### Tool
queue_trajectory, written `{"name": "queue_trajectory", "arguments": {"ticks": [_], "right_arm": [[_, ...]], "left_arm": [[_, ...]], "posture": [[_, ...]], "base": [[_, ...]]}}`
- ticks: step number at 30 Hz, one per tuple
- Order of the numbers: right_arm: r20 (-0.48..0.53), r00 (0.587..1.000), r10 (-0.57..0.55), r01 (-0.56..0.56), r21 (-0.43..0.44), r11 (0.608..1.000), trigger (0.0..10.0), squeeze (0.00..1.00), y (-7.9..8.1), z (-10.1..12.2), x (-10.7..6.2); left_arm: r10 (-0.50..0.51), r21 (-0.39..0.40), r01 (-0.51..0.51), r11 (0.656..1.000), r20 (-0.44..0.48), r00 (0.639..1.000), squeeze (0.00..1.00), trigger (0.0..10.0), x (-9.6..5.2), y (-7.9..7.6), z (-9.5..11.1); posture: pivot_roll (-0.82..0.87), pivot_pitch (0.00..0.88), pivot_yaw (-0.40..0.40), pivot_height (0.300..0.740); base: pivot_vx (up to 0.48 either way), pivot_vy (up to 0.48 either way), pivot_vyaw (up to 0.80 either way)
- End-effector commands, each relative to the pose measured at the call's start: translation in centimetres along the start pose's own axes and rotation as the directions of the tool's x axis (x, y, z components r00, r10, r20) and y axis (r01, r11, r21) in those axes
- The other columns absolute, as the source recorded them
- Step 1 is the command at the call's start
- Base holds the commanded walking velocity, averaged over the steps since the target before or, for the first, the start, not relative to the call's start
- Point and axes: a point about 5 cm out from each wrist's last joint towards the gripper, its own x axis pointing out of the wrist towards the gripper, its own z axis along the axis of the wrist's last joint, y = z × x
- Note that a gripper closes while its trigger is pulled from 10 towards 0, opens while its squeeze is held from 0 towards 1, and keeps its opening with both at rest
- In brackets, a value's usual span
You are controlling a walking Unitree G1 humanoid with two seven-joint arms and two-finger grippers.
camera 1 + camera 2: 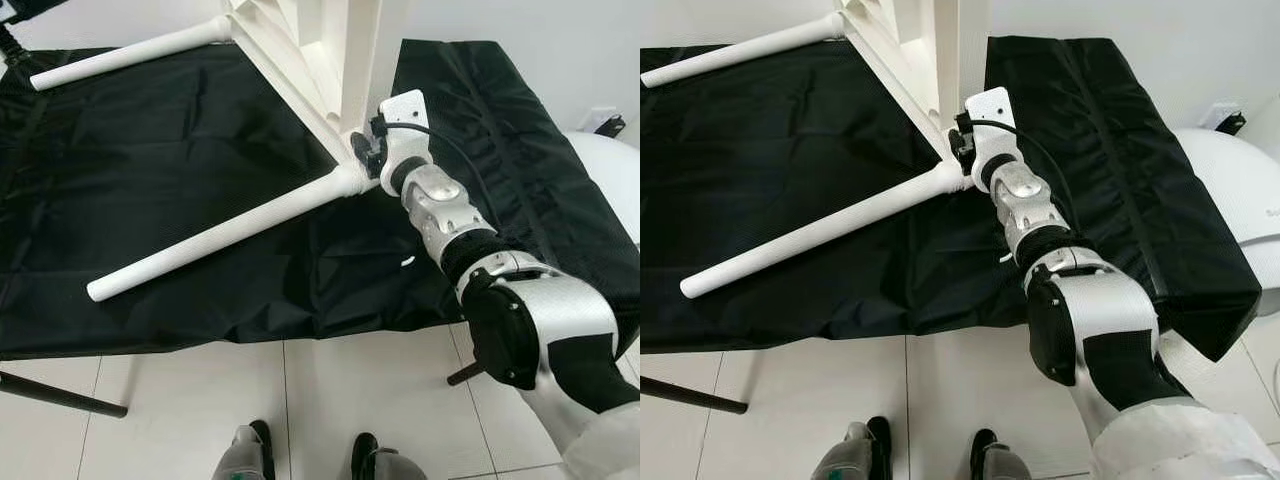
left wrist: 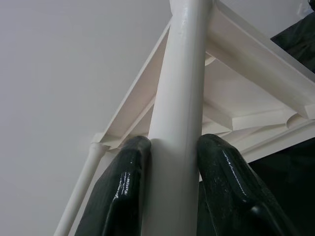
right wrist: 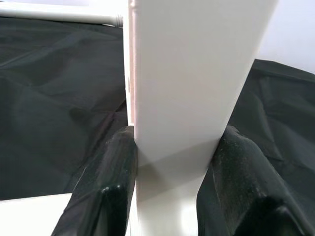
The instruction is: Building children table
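Between the right gripper's (image 3: pixel 172 196) two black fingers (image 3: pixel 106 191) sits a flat white panel (image 3: pixel 197 73) of the table (image 1: pixel 300 60), and the jaws are clamped on it from both sides. That gripper (image 1: pixel 362 150) meets the table at the corner where the near leg (image 1: pixel 220 235) joins the frame. The leg runs away from the jaws, out over the black cloth (image 1: pixel 150 150), with its free end near the cloth's front edge. A second leg (image 1: pixel 130 52) lies farther off, along the cloth's far side. The table rests tipped on its side on the cloth. The left gripper (image 2: pixel 170 196) is closed around a round white leg (image 2: pixel 182 98), one finger (image 2: pixel 120 191) on each side, touching it; beyond the jaws the leg joins the table's ribbed underside (image 2: pixel 246 93).
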Motion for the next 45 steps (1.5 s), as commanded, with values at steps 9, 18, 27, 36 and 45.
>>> {"name": "queue_trajectory", "arguments": {"ticks": [9, 18, 27, 36, 45], "right_arm": [[0.266, 0.963, -0.032, 0.016, 0.064, 0.998, 0.0, 0.0, -2.0, 7.9, 0.9], [0.381, 0.925, -0.011, -0.011, 0.057, 0.998, 0.0, 0.0, -2.1, 11.5, 0.9], [0.445, 0.896, 0.002, -0.023, 0.041, 0.999, 0.0, 0.0, -2.3, 13.6, 0.7], [0.479, 0.878, 0.012, -0.028, 0.028, 0.999, 0.0, 0.0, -2.3, 14.5, 0.6], [0.488, 0.873, 0.017, -0.031, 0.019, 0.999, 2.7, 0.0, -2.2, 15.0, 0.5]], "left_arm": [[-0.143, -0.109, 0.134, 0.985, -0.081, 0.986, 0.0, 10.0, 0.1, -2.6, -2.1], [-0.074, -0.164, 0.039, 0.986, -0.214, 0.974, 0.0, 10.0, -2.3, -2.2, -3.9], [-0.07, -0.22, 0.001, 0.975, -0.305, 0.95, 0.0, 10.0, -4.5, -3.4, -4.7], [-0.085, -0.283, -0.014, 0.959, -0.333, 0.939, 0.0, 10.0, -5.9, -4.3, -4.5], [-0.051, -0.254, -0.042, 0.966, -0.348, 0.936, 0.0, 0.0, -5.8, -4.4, -4.9]], "posture": [[0.25, 0.295, -0.008, 0.74], [0.24, 0.286, -0.008, 0.74], [0.23, 0.285, -0.009, 0.74], [0.23, 0.289, -0.006, 0.74], [0.23, 0.291, -0.01, 0.74]], "base": [[0.0, 0.0, 0.0], [0.0, 0.0, 0.0], [0.0, 0.0, 0.0], [0.0, 0.0, 0.0], [0.0, 0.0, 0.0]]}}
